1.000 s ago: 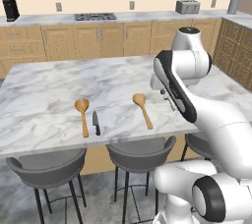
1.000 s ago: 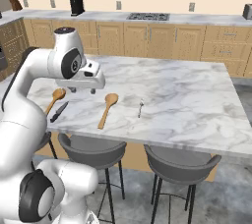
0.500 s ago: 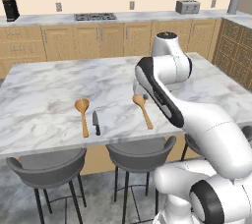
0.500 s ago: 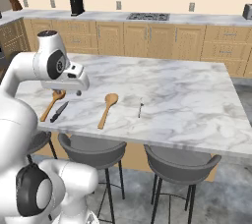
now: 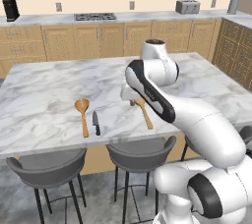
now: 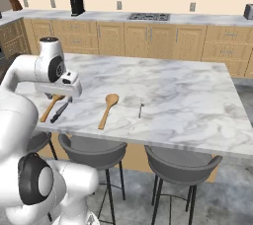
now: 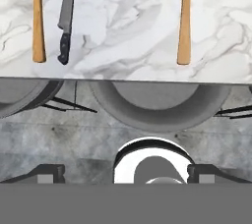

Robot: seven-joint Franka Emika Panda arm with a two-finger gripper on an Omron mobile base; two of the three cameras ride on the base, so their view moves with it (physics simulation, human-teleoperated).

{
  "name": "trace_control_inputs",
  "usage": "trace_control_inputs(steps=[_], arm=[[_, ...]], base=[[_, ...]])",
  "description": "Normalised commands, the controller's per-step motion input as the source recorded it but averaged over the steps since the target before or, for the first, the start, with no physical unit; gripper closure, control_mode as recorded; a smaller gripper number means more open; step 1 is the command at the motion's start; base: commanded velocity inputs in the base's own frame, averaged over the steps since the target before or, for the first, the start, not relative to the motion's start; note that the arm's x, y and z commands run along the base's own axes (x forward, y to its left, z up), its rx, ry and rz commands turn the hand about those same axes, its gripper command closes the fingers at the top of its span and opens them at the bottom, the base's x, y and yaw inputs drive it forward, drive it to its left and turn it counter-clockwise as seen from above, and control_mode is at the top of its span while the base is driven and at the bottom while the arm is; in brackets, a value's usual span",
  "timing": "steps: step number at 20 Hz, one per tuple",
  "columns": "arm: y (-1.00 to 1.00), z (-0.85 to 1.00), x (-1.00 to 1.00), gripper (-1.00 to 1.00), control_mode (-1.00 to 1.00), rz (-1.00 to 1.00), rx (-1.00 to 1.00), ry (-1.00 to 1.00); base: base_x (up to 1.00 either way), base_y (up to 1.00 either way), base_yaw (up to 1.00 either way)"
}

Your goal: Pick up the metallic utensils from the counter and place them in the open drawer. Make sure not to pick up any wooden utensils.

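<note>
— What is lying on the table (image 5: pixel 44 95)?
— Left to right: a wooden spoon (image 5: pixel 82 113), the knife (image 5: pixel 96 122), another wooden spoon (image 5: pixel 143 112).
— And the end effector (image 7: pixel 126 173)?
— It is hanging wide open, holding nothing.

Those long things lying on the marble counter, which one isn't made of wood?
The knife, with a black handle and grey steel blade, beside the left wooden spoon. A thin silver piece right of the other spoon isn't wooden either.
</note>
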Motion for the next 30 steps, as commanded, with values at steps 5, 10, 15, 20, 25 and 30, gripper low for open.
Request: trace_control_inputs(steps=[5, 10, 15, 20, 25, 30], arm=[[0.55, -0.58, 0.29, -1.0, -1.0, -0.01, 0.03, 0.08], [0.78, -0.46, 0.26, -1.0, -1.0, -0.09, 0.0, 0.0], [0.68, -0.29, 0.39, -1.0, -1.0, -0.12, -0.03, 0.0], [0.51, -0.18, 0.58, -1.0, -1.0, -0.11, -0.07, 0.0], [0.22, -0.06, 0.54, -1.0, -1.0, -0.09, -0.04, 0.0], [0.0, -0.22, 0.28, -1.0, -1.0, -0.04, 0.0, 0.0]], base=[[0.0, 0.0, 0.0], [0.0, 0.0, 0.0], [0.0, 0.0, 0.0], [0.0, 0.0, 0.0], [0.0, 0.0, 0.0], [0.0, 0.0, 0.0]])
